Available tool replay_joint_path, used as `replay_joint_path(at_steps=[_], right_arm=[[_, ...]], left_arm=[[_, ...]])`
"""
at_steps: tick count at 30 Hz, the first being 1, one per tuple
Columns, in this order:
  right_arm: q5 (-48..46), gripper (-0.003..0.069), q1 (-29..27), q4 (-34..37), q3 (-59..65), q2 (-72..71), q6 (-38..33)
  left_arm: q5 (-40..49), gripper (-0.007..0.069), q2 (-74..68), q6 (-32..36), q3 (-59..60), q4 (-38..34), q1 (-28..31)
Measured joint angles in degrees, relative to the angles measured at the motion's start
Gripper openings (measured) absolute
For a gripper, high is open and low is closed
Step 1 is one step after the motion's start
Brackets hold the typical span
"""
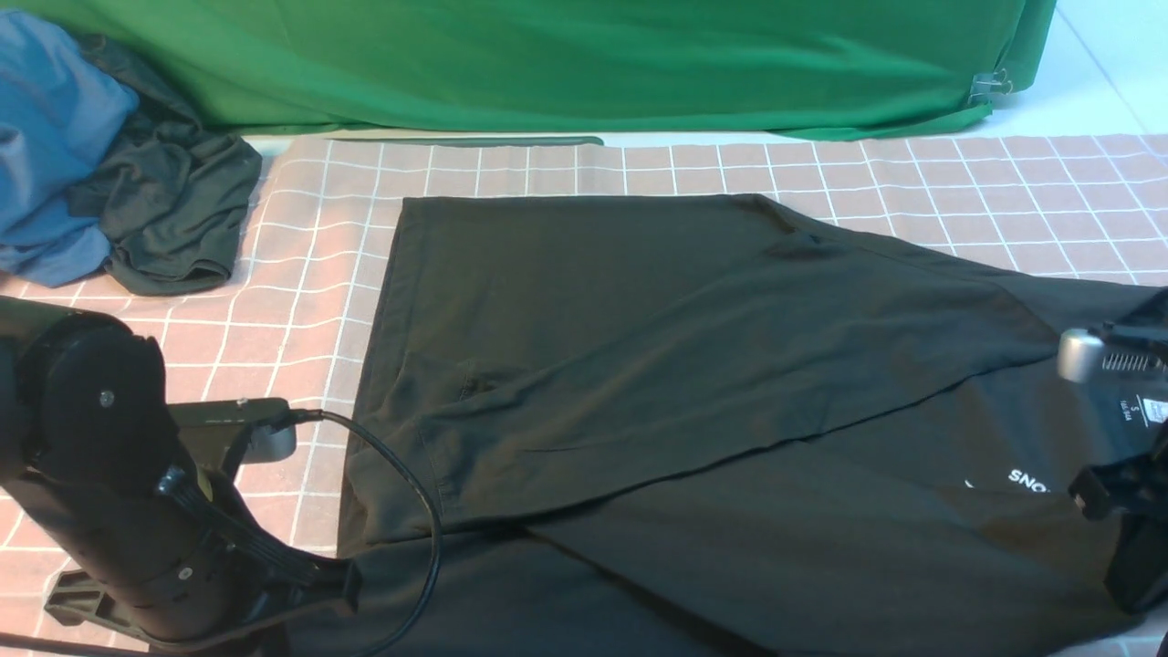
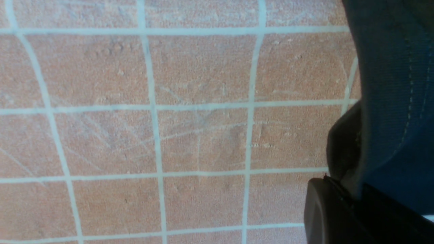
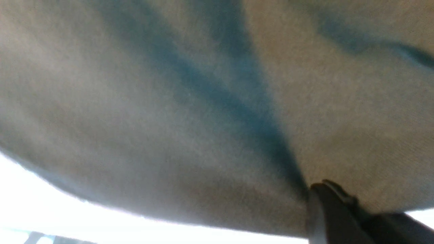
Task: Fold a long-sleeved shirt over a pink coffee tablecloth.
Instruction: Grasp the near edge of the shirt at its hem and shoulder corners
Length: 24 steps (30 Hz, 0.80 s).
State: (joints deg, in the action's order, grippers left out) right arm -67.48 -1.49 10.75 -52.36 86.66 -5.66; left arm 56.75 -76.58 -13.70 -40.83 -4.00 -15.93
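The long-sleeved shirt – black – lies spread over the middle and right of the pink coffee tablecloth. Its near edge runs out past the bottom of the front view. One broad layer of the shirt lies across another, and the upper layer's lower edge runs diagonally from near left up to the right. Part of the white chest print shows at the right, reading "SNO" before the right arm covers the rest. A small white label sits just above it.

The left gripper is clenched on a stitched edge of the shirt. In the left wrist view the dark cloth passes between its fingers, with bare pink grid beside it. The left arm stands at the near left, a black cable looping from it over the shirt's edge.

The right gripper grasps the shirt too – in the right wrist view, creases in the cloth run together at its fingertip, though that view is blurred.

Beyond the tablecloth's far edge hangs a plain green cloth. At the far left a blue garment and a dark grey-green garment lie bunched together, well apart from the shirt.
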Motion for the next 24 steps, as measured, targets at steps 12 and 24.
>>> replay_joint_path(at_steps=[12,24], right_arm=[[2.96,0.0160,0.00,2.81,-12.29,11.74,2.64],[-1.09,0.0466,0.97,2.57,-11.45,6.88,1.16]], left_arm=[[-5.45,0.0029,0.00,0.72,0.00,0.17,0.00],[-5.80,0.0029,0.00,0.78,0.00,0.17,0.00]])
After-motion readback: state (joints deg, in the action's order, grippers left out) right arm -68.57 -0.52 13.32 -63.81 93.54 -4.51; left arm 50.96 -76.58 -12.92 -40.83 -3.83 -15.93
